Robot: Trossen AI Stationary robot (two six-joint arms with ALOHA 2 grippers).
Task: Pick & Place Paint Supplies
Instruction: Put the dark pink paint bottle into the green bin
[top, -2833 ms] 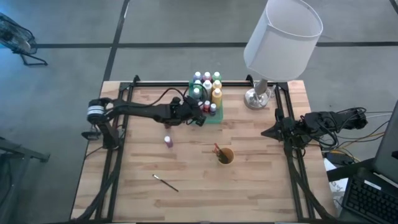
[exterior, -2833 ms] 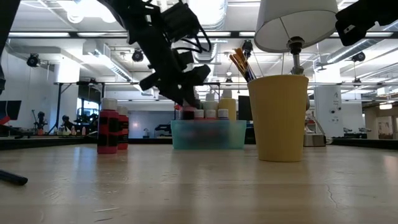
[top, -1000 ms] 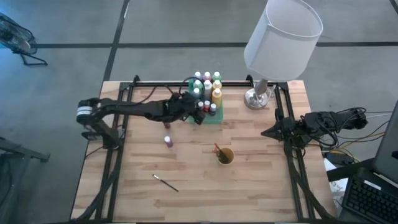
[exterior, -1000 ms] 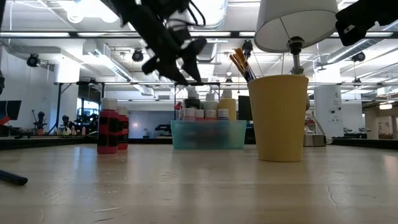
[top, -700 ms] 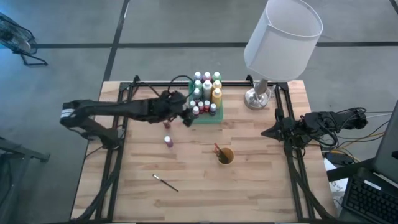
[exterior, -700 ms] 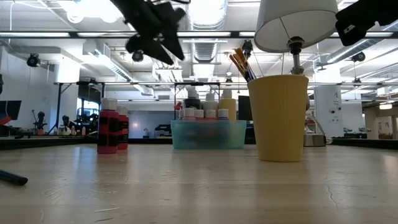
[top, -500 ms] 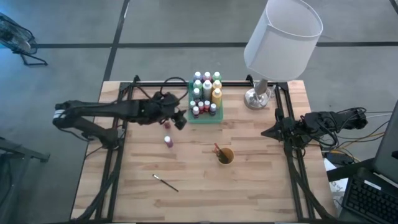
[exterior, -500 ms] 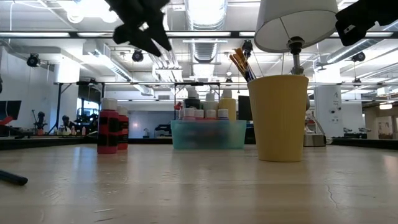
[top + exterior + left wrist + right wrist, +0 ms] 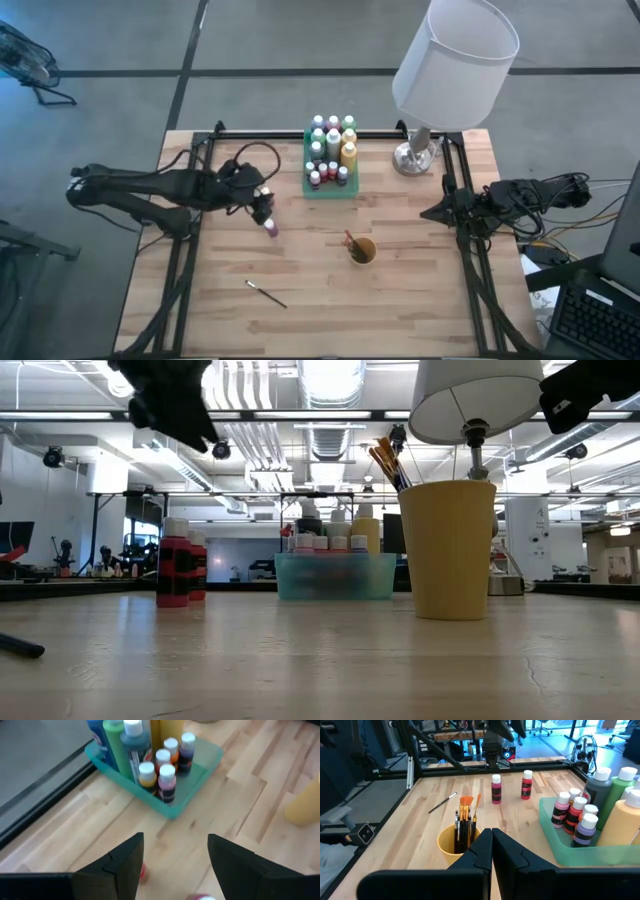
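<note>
The left claw (image 9: 262, 207) hovers open and empty above two red paint bottles (image 9: 270, 228) standing on the wooden surface (image 9: 400, 300), beside the green tray (image 9: 331, 190) packed with more paint bottles (image 9: 331, 150). A yellow cup (image 9: 362, 251) near the tray holds brushes, and one loose paintbrush (image 9: 266, 294) lies farther away. The right claw (image 9: 428, 212), closed on nothing, rests beyond the cup.

two red paint bottles (image 9: 496, 788) stand upright on the table; others, perhaps a dozen, crowd the tray.
</note>
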